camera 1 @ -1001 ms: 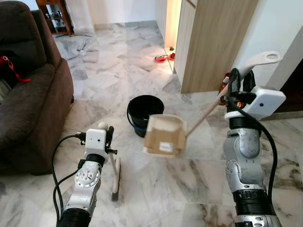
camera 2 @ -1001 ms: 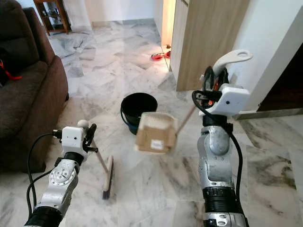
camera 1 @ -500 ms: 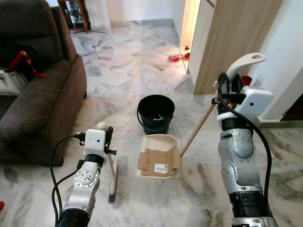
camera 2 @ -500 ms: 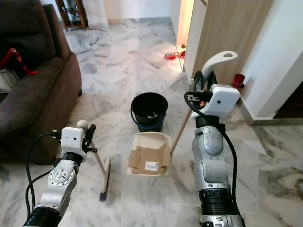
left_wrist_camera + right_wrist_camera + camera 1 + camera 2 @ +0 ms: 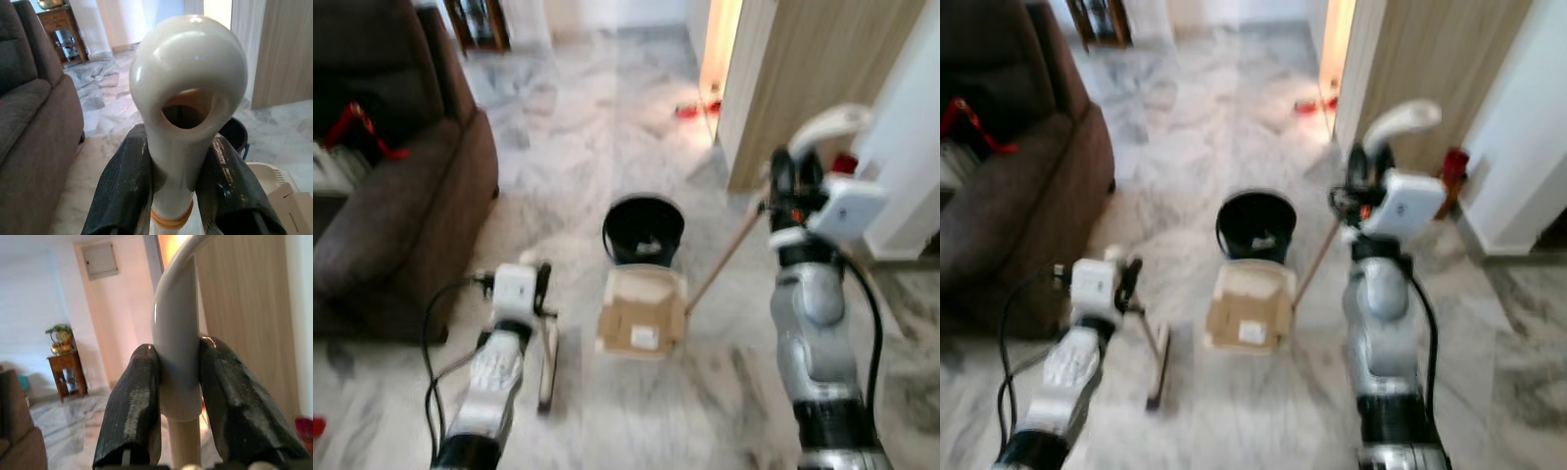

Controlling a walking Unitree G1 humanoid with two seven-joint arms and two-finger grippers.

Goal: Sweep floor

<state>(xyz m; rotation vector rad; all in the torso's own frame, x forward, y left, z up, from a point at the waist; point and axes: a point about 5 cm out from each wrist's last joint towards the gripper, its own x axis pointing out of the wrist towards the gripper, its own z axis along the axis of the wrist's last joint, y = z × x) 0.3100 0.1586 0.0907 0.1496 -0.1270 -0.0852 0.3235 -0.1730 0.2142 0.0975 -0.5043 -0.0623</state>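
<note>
A cream dustpan (image 5: 641, 311) hangs just above the marble floor in front of a black bucket (image 5: 644, 228), with pieces of cardboard (image 5: 636, 331) in it. Its wooden stick (image 5: 724, 259) slants up to a cream grip (image 5: 177, 352), and my right gripper (image 5: 178, 396) is shut on that grip at chest height. The left gripper (image 5: 178, 188) is shut on the broom's cream looped handle (image 5: 188, 88). The broom head (image 5: 548, 364) rests on the floor to the left of the dustpan. Both eye views are blurred.
A dark brown sofa (image 5: 391, 215) stands at the left with a red strap (image 5: 357, 122) on it. A wooden cabinet (image 5: 813, 78) and a white wall rise at the right. Small red things (image 5: 690, 110) lie on the floor by the lit doorway.
One second ago the dustpan hung tilted above the floor by the bucket; it still hangs above the floor, now less tilted. The camera has shifted and blurred. The broom has moved left, away from the bucket.
</note>
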